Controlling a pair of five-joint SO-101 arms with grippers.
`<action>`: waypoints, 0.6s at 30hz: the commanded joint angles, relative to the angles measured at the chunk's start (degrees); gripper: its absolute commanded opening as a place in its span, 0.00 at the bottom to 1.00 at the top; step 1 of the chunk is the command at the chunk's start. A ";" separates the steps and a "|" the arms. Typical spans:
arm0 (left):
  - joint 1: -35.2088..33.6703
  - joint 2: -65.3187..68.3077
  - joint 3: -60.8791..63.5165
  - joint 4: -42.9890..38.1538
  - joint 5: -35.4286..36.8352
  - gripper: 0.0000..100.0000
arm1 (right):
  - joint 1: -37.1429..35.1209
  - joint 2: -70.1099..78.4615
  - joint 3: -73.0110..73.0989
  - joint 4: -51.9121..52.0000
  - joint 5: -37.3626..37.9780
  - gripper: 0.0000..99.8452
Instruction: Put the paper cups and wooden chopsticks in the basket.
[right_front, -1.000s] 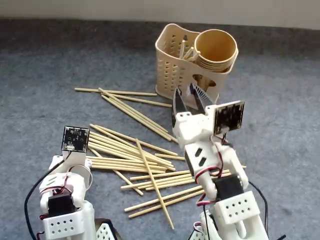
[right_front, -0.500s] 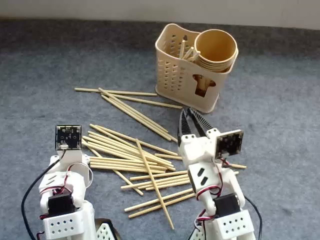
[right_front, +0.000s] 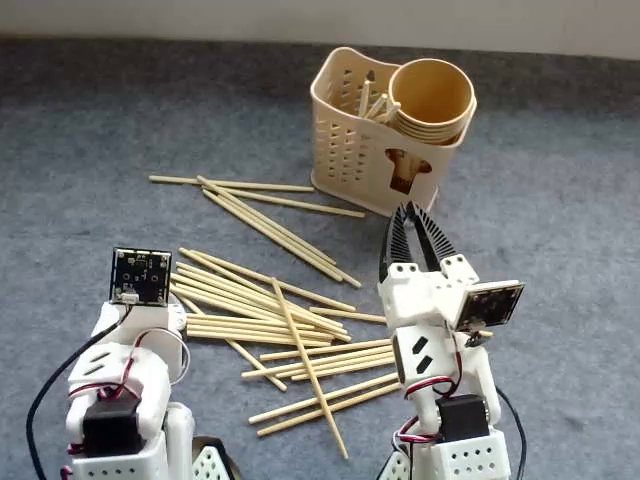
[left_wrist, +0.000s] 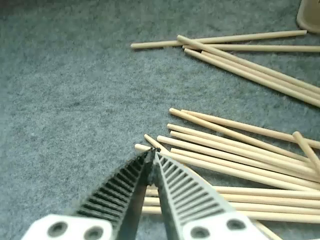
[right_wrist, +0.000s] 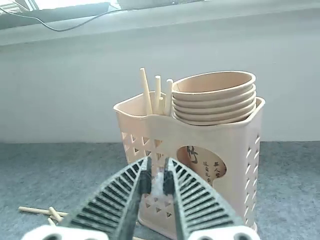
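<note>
The cream basket (right_front: 365, 140) stands upright at the back of the carpet. It holds a stack of paper cups (right_front: 432, 98) and a few wooden chopsticks (right_front: 368, 100). Several loose chopsticks (right_front: 265, 300) lie scattered in front of it. My right gripper (right_front: 409, 210) hovers just in front of the basket (right_wrist: 200, 150), shut to a thin slit and empty. The cups (right_wrist: 215, 95) and the standing chopsticks (right_wrist: 155, 92) rise just beyond it. My left gripper (left_wrist: 152, 152) is shut and empty, its tip over the near ends of the loose chopsticks (left_wrist: 235, 150).
Grey carpet (right_front: 90, 130) covers the whole table. Bare carpet lies to the left of the chopstick pile and to the right of the basket. A pale wall (right_wrist: 75, 85) stands behind the basket.
My right gripper has drawn back from the basket's front and shifted right, and its fingers have come together. The left arm's wrist has shifted slightly.
</note>
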 joint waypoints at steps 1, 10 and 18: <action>2.86 0.75 -6.02 0.09 0.62 0.01 | 0.57 -0.75 3.56 -0.22 0.53 0.05; 7.87 0.84 -9.80 0.00 2.20 0.01 | 0.57 -0.75 3.56 -0.22 0.53 0.05; 17.63 20.53 -18.59 -0.18 8.79 0.01 | 0.57 -0.75 3.56 -0.22 0.53 0.05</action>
